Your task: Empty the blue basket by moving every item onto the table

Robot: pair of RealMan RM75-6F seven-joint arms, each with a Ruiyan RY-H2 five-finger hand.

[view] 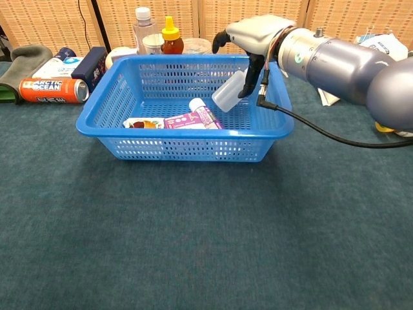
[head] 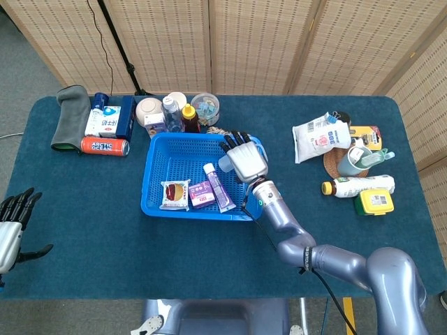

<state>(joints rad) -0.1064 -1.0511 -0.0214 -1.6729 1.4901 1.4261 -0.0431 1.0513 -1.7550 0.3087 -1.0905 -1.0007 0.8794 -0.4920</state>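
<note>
The blue basket [head: 150, 183] [view: 97, 111] stands mid-table. Inside lie a clear squeeze bottle [head: 225, 165] [view: 226, 96] leaning on the right wall, a white-and-purple tube [head: 218, 187] [view: 205, 115], a small purple box [head: 200, 195] [view: 184, 121] and a snack packet [head: 174, 195] [view: 143, 123]. My right hand [head: 245, 160] [view: 258, 39] hovers over the bottle's top, fingers stretched out above it, thumb hanging down beside its neck; a closed grip does not show. My left hand [head: 10, 232] hangs with fingers apart and holds nothing at the table's near left edge, far from the basket.
Behind the basket stand a honey bottle [head: 188, 117] [view: 170, 35], a water bottle [view: 144, 29] and small bowls. A red can [head: 105, 146] [view: 53, 90] and a grey cloth [head: 70, 115] lie far left. A white pouch [head: 321, 136], a cup [head: 353, 160] and a bottle [head: 363, 185] crowd the right.
</note>
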